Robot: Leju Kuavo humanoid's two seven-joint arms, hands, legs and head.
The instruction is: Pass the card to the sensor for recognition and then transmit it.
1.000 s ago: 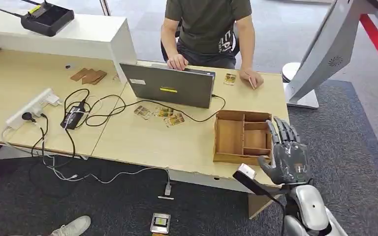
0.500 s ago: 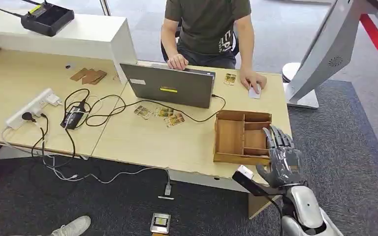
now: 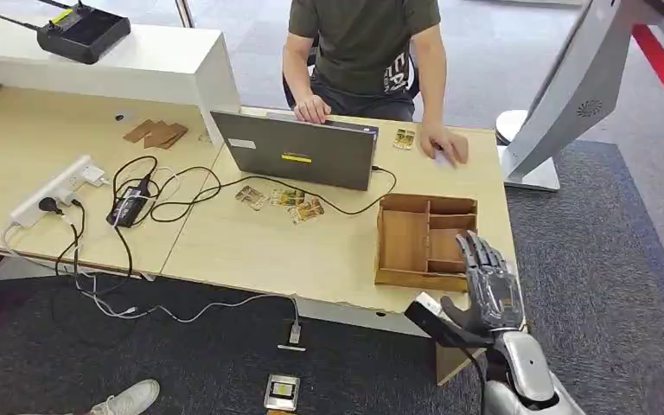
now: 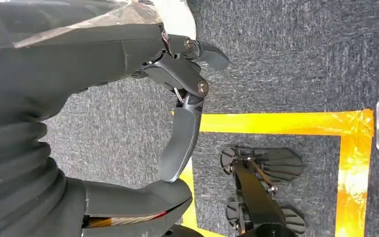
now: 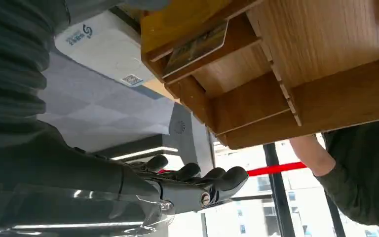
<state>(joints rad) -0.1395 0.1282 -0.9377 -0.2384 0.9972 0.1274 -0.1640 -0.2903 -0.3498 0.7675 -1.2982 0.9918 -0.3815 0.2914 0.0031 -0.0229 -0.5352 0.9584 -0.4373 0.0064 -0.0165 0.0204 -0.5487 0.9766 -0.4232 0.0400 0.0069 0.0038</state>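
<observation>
Left hand [image 4: 177, 98]: in my left wrist view it hangs over grey carpet with yellow floor tape, index fingertip and thumb tip together and nothing in them; I count it out of the job for now.

Loose cards [image 3: 281, 200]: in the head view a few lie flat on the surface just in front of the laptop [image 3: 298, 151], untouched, well apart from either hand. One more card [image 3: 404, 138] sits beyond the laptop near the person's hand [image 3: 443, 143].

Sensor: I cannot say which item is the reader (nothing on the surface is plainly one), so I cannot place the target yet.

Wooden tray [image 3: 424, 240]: a compartmented organiser at the right end of the surface. From the right wrist view I see a card [image 5: 197, 47] leaning in one of its narrow slots; I judge this the likeliest card to fetch, though I cannot tell which slot it matches in the head view.

Right hand [image 3: 482, 290]: it sits at the near right corner of the tray, at the surface edge, fingers spread and pointing away from me, holding nothing. Whether it touches the tray wall I cannot tell.

Done so far: as I read it, nothing; no card is in a hand and none is at a reader.

Left to do: reach into the tray, pinch the card, carry it to the sensor for recognition, then hand it on (presumably to the person seated behind the laptop).
</observation>
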